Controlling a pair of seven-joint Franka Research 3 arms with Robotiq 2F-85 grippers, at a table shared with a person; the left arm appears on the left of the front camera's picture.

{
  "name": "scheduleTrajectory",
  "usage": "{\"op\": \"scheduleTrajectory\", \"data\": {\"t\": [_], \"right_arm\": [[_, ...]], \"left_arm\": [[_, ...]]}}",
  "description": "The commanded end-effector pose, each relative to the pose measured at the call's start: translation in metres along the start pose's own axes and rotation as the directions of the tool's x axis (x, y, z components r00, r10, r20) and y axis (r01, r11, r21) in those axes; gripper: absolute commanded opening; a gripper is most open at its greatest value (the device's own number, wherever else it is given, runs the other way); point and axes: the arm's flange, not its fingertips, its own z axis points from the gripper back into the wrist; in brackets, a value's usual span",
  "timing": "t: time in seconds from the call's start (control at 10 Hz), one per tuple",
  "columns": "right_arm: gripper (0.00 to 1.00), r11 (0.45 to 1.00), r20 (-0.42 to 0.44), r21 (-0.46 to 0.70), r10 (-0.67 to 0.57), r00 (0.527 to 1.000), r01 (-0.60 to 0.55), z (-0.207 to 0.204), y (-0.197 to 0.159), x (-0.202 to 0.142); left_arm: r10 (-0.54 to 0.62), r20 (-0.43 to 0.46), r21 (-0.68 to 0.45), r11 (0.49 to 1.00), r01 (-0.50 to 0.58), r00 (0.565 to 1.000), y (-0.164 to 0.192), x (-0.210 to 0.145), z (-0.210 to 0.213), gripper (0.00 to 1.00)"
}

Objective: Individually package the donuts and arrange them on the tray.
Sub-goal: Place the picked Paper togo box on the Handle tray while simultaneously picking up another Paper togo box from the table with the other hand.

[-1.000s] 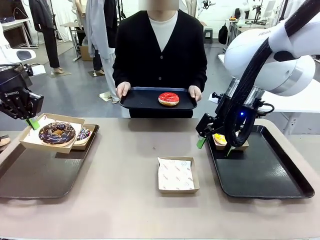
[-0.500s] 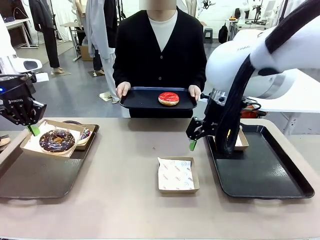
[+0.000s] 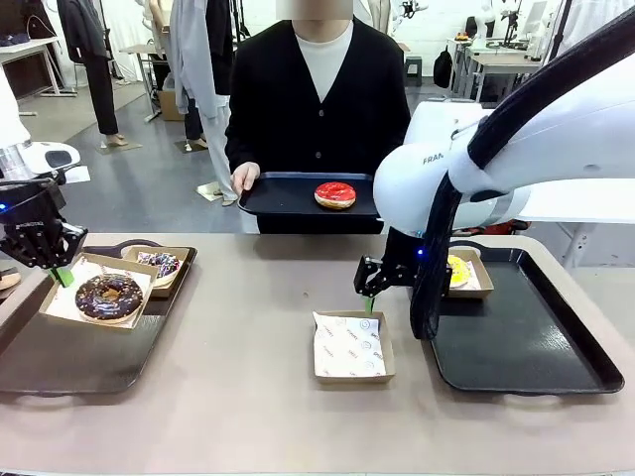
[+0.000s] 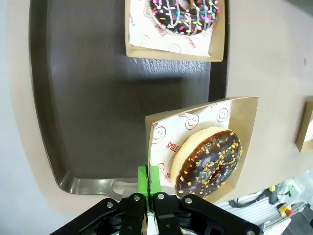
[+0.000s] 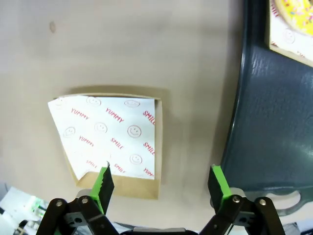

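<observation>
My left gripper (image 4: 151, 182) is pinched shut on a corner of the box (image 4: 246, 122) holding the choc donut (image 4: 208, 161). My right gripper (image 5: 161, 178) hangs wide open over the empty box (image 5: 115, 137). Red donut (image 3: 334, 195) sits on the person's tray (image 3: 273, 198).

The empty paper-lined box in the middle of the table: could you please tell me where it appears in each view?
Front view: the empty box lies just below centre, on the table.
Left wrist view: a cardboard sliver at the right edge, likely this box.
Right wrist view: left of centre, just beyond the open right gripper.
Shared landmark: the tan table it rests on.
</observation>
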Motion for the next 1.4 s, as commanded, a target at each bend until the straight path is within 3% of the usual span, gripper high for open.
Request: {"op": "scheduleTrajectory", "data": {"t": [0.0, 0.8, 1.3], "right_arm": [[1.0, 0.999, 0.013, -0.015, -0.033, 0.999, 0.033, -0.01, 0.009, 0.0], [1.0, 0.995, 0.1, -0.042, -0.084, 0.991, 0.089, -0.038, 0.011, -0.026], [1.0, 0.995, 0.082, -0.042, -0.083, 0.993, 0.087, -0.04, 0.011, -0.023]], "left_arm": [[0.009, 0.028, 0.025, 1.0, -0.01, 1.0, 0.013, -0.006, -0.008, 0.01], [0.006, 0.013, 0.042, 0.999, -0.007, 1.0, 0.046, -0.001, -0.028, 0.01], [-0.018, -0.042, 0.044, 0.999, 0.019, 0.999, 0.055, 0.003, -0.047, 0.01]]}}
